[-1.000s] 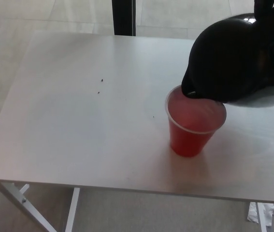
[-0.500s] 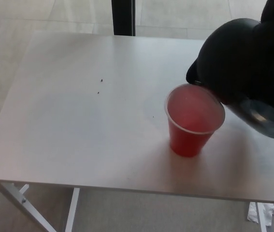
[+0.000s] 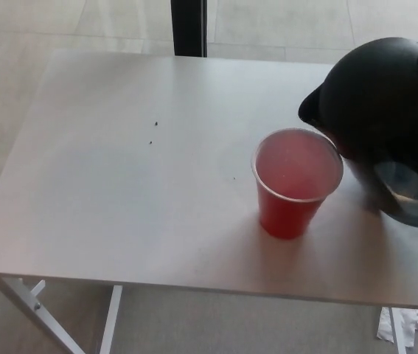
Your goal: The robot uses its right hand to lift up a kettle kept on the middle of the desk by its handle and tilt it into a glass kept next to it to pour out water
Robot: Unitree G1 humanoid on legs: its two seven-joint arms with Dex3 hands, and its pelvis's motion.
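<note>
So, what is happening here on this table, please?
A black kettle sits at the right edge of the view, beside a red cup on the white table. The kettle's spout points toward the cup's rim but is not over it, and no water is running at this moment. Whether the cup holds water cannot be told. The kettle is still tilted, close to the table or on it. Neither robot hand shows clearly, so what holds the kettle cannot be seen.

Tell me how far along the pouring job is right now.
The pour looks done or nearly so: the black kettle is still tilted beside the red cup, spout beside the rim, nothing streaming. Its base hovers near the table. Setting it down remains. No hand shows clearly.
</note>
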